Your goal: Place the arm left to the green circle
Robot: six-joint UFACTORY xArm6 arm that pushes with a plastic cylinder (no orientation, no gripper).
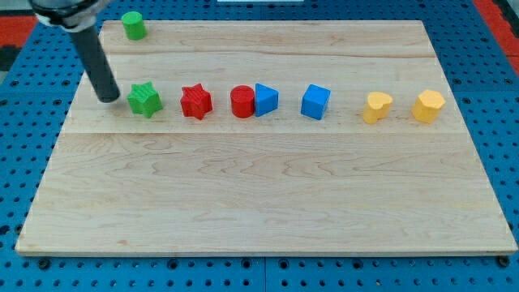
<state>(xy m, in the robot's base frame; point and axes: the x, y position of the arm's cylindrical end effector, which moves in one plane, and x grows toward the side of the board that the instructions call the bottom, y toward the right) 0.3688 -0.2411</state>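
Our tip [108, 99] sits by the green star [145, 100] — at its 9 o'clock, just beside it.
Green circle [134, 26] is at the board's [259, 195] top-left edge, at 1 o'clock from our tip, well apart. No pincer — just a bare rod. Red star [195, 101] at the green star's 3 o'clock.

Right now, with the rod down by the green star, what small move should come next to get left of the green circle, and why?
Probably slide my tip toward the view's top, keeping left. It sits just left of the green star-shaped block, while the green round block stands near the wooden board's top-left corner, above and slightly right of it.
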